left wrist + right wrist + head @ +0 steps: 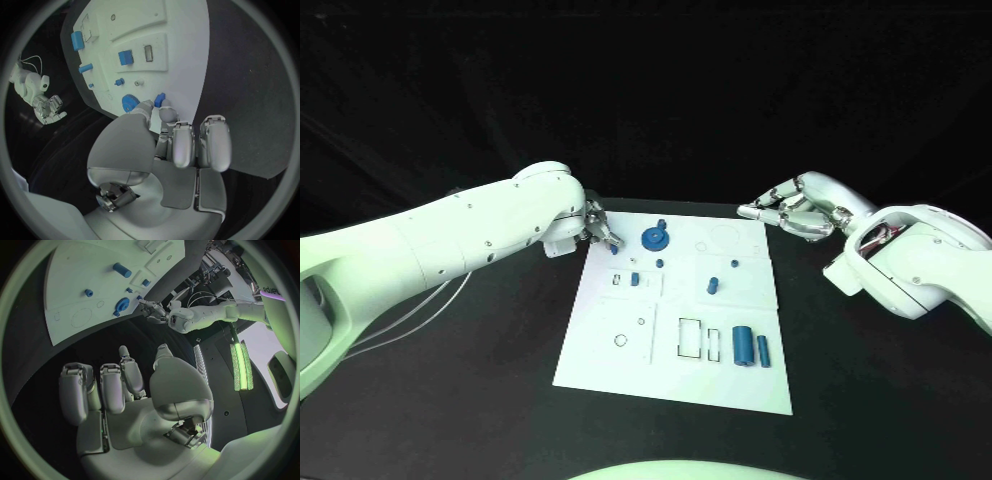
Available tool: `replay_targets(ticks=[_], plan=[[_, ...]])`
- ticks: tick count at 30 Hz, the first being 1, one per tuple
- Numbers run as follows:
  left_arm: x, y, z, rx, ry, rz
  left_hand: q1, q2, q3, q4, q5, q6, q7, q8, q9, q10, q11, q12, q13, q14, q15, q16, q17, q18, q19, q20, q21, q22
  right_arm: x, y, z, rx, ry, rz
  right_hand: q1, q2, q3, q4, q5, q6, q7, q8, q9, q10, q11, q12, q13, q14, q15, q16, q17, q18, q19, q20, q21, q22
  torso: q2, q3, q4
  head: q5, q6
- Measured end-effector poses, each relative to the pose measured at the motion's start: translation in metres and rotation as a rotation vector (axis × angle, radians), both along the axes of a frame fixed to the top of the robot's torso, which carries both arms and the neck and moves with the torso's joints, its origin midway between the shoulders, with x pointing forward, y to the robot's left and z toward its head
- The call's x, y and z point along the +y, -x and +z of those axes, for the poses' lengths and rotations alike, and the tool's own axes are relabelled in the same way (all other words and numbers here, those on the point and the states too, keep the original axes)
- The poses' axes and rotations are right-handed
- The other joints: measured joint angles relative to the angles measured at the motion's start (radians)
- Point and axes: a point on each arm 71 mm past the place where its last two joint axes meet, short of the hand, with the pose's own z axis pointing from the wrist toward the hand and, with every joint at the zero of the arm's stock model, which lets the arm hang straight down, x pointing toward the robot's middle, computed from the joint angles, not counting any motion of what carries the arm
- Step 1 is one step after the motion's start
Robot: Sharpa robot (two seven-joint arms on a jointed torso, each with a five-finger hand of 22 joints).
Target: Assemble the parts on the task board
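The task board [678, 330] is a flat white plate lying in the middle of the black table [459, 380]. Its long way runs from the robot toward the far side of the table, and it leans a little to one side. Small blue parts sit on it. A round blue gear [655, 237] with a knob on top stands near the far end of the board. Two blue tubes [743, 345] lie side by side near the close end, and both point along the long way of the board. A small blue peg [713, 284] and a tiny blue block [635, 279] sit in the middle part. There are also thin black outlines of boxes and a ring on the white plate. The left hand [593, 228] is at the far left corner of the board. In the left wrist view its fingertips [164, 112] are open around a small blue piece [159, 99] right next to the gear [129, 101], with the other fingers straight beside them. The right hand [788, 210] is off the board, just past its far right corner, over the black table. Its fingers [94, 387] are a bit bent and apart, and there is nothing in them.
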Motion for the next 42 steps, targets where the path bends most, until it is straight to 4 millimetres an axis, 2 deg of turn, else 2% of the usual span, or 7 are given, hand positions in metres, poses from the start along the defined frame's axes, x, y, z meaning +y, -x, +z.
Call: replay_targets(ticks=[7,13,19,22,30,34,42], plan=[[0.000,0.000,0.000,0.004,0.000,-0.004,0.031,0.019,0.022,-0.004,0.000,0.000,0.000,0.000,-0.005,0.000,0.000,0.000,-0.002,0.000,0.000,0.000,0.000,0.000,0.000,0.000,0.000,0.000,0.001,0.000,0.000,0.001,-0.001,0.003,0.005,0.005,0.000,0.000,0.000,0.000,0.000,0.000,0.000,0.000,0.000,0.000,0.000,0.000,0.000,0.000,0.000,0.000,0.000,0.000,0.000,0.000,0.000,0.0000,0.0002,0.000,-0.001],[0.000,0.000,0.000,0.007,0.008,-0.003,0.133,0.026,0.142,-0.037,0.008,-0.004,0.004,-0.012,-0.018,-0.004,-0.003,-0.009,-0.015,0.002,-0.002,0.000,0.000,0.000,0.004,-0.004,0.000,0.000,0.001,0.000,-0.001,0.001,-0.001,0.003,0.005,0.005,0.000,0.000,0.004,0.000,0.000,0.000,0.000,0.000,0.000,0.000,0.000,0.000,0.000,0.000,0.000,0.000,0.000,0.000,0.000,0.001,0.000,0.0000,0.0002,0.002,-0.002],[0.002,0.000,-0.001,0.012,0.027,0.003,0.184,-0.028,0.294,0.067,0.013,-0.014,0.014,0.009,-0.013,-0.013,0.006,-0.019,-0.028,0.004,-0.004,0.000,0.001,0.000,0.004,-0.004,0.000,0.000,0.001,0.000,-0.001,0.001,-0.001,0.001,0.005,0.005,0.000,0.000,0.004,0.000,0.000,0.000,0.001,0.000,0.000,0.000,0.000,0.000,0.000,0.000,0.000,0.000,0.000,0.000,0.000,0.001,0.000,0.0001,0.0004,0.003,-0.004],[0.004,0.001,-0.001,0.012,0.042,0.009,0.123,-0.090,0.427,0.065,0.013,-0.015,0.014,0.047,0.009,-0.003,0.006,-0.019,-0.030,0.004,-0.004,0.000,0.001,0.000,0.004,-0.004,0.000,0.000,0.000,0.000,-0.001,0.001,0.000,0.001,0.005,0.005,0.000,0.000,0.004,0.000,0.000,0.000,0.001,0.000,0.000,0.000,0.000,0.000,0.000,0.000,0.000,0.000,0.000,0.000,0.000,0.001,-0.001,0.0005,0.0009,0.003,-0.004],[0.010,0.006,0.002,0.002,0.104,0.023,0.060,-0.138,0.513,0.020,0.008,-0.014,0.014,0.074,0.021,0.023,-0.004,-0.003,-0.017,0.004,-0.004,0.000,0.001,0.000,0.004,-0.004,0.004,0.000,-0.001,0.000,-0.001,0.001,0.000,-0.001,0.005,0.005,0.000,0.000,0.004,0.000,0.000,0.000,0.001,0.000,0.000,0.000,0.000,0.000,0.000,0.000,0.000,0.000,0.000,0.000,0.000,0.001,-0.002,0.0006,0.0010,0.006,-0.003],[0.012,0.015,0.005,-0.005,0.151,0.018,0.038,-0.135,0.556,-0.034,-0.135,-0.012,0.012,0.085,0.022,0.041,-0.009,0.007,-0.005,0.000,-0.007,0.000,0.001,0.000,0.004,-0.004,0.004,0.000,-0.001,0.000,-0.001,0.001,0.000,-0.003,0.005,0.005,0.000,0.000,0.004,0.000,0.000,0.000,0.000,0.000,0.000,0.000,0.000,0.000,0.000,0.000,0.001,0.000,0.000,0.000,0.000,0.000,-0.002,0.0010,0.0010,0.008,-0.002],[0.008,0.043,0.007,-0.032,0.234,-0.025,0.023,-0.151,0.564,-0.054,-0.147,-0.007,0.007,0.093,0.030,0.060,-0.014,0.023,0.017,0.000,-0.007,0.000,0.000,0.000,0.007,-0.007,0.013,0.000,-0.004,0.000,-0.001,0.002,0.001,-0.007,0.005,0.005,-0.003,0.003,0.004,0.000,0.000,0.000,0.000,0.000,0.000,0.000,0.000,0.000,0.000,0.000,0.001,0.000,0.000,0.000,0.000,0.000,-0.006,0.0012,0.0045,0.006,-0.004]])
